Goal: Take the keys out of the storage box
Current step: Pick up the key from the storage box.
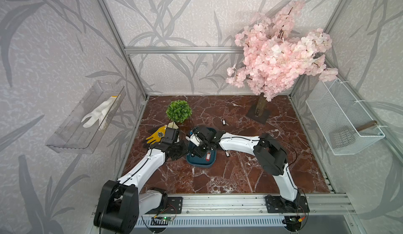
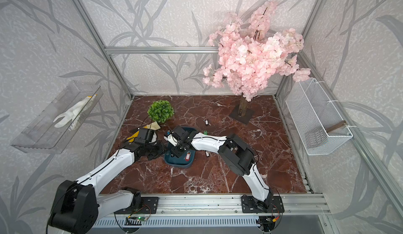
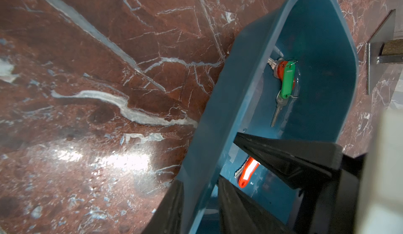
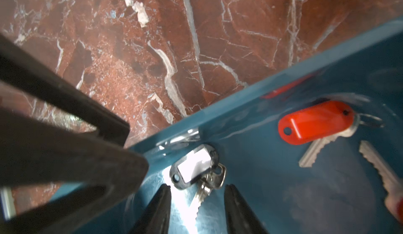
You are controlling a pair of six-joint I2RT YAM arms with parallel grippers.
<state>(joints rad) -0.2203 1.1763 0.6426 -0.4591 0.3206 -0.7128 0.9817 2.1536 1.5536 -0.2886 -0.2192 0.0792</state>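
The storage box (image 1: 200, 164), on the marble tabletop (image 1: 239, 174) with keys (image 4: 316, 123) inside, is straddled at one wall by the narrowly parted left gripper (image 3: 199, 185) (grip undeterminable), while a black-tagged key (image 4: 194, 167) is flanked, untouched, by the open right gripper (image 4: 197, 188).

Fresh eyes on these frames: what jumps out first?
The big pink blossom tree at the far right corner of the table dominates both top views. Mid-table, the left arm and right arm meet at the teal storage box. It holds a red-tagged key and a black-tagged key, the latter between the right gripper's open fingers.
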